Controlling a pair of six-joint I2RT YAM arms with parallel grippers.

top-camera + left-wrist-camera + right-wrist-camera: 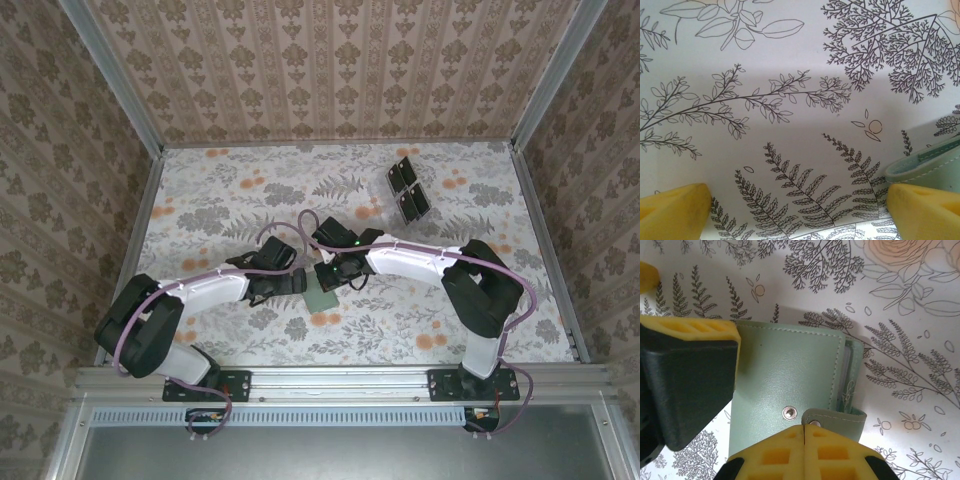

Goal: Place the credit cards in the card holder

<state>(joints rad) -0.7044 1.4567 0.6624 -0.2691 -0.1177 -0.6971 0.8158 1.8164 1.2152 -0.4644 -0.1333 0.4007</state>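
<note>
Pads of the right gripper (805,437) are pressed together on the snap strap (837,416) of the card holder (785,375), which lies flat on the table (230,200), while the left gripper (797,205) is spread wide, one finger (690,380) against the holder's side. Both arms reach low and inward, wrists nearly meeting above it. The strap's end is hidden under the pads, so a true pinch is unclear; farther back stands a clear rack (407,190).

Bare worktop (220,200) lies open at the far left and along the near edge. The left tool (293,283), jaws wide, crowds the card holder (322,298) from its left; the right tool (336,272), fingers together, sits over the strap (840,416). A clear rack (407,190) stands at the back, right of centre, and walls (300,70) close three sides
</note>
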